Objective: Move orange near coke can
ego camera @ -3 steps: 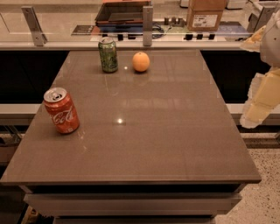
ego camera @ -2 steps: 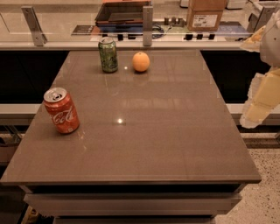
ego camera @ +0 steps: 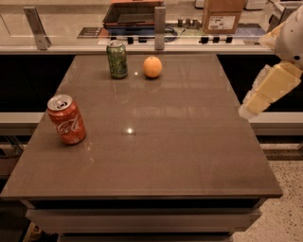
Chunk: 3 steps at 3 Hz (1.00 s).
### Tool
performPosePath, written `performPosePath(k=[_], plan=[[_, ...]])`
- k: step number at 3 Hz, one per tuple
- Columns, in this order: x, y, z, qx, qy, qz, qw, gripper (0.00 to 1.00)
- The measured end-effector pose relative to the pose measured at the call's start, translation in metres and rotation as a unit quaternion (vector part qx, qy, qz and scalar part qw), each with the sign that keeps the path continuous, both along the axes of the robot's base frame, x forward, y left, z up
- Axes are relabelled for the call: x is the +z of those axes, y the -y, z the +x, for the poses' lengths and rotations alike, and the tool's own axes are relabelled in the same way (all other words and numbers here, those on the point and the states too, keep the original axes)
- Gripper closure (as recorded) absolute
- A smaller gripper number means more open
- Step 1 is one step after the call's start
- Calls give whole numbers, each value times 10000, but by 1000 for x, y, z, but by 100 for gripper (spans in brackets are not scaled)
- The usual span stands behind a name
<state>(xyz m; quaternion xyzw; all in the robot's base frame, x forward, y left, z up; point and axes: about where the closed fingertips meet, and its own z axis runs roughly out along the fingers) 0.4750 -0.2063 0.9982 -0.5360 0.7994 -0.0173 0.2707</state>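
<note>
The orange point(ego camera: 152, 66) sits at the far middle of the brown table point(ego camera: 156, 151), just right of a green drink can point(ego camera: 117, 59). The red coke can point(ego camera: 66, 119) stands upright near the table's left edge, well apart from the orange. My gripper point(ego camera: 253, 105) is a pale cream part at the right edge of the view, hanging just past the table's right side, far from both the orange and the coke can. It holds nothing that I can see.
A counter runs behind the table with two metal posts point(ego camera: 159, 21), a dark tray point(ego camera: 132, 12) and a cardboard box point(ego camera: 223, 16). The floor shows at the lower right point(ego camera: 289, 208).
My gripper has moved a little up and to the left, toward the table's right edge. The orange and both cans have not moved.
</note>
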Motion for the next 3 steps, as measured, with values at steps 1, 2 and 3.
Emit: performPosePath(k=[1,2,3], plan=[[-5,-15,29,-325,149,640,9973,0],[-6,-34,58,-433,345,1090,9925,0],[-11,-52,87,-463,539,1460,9867,0]])
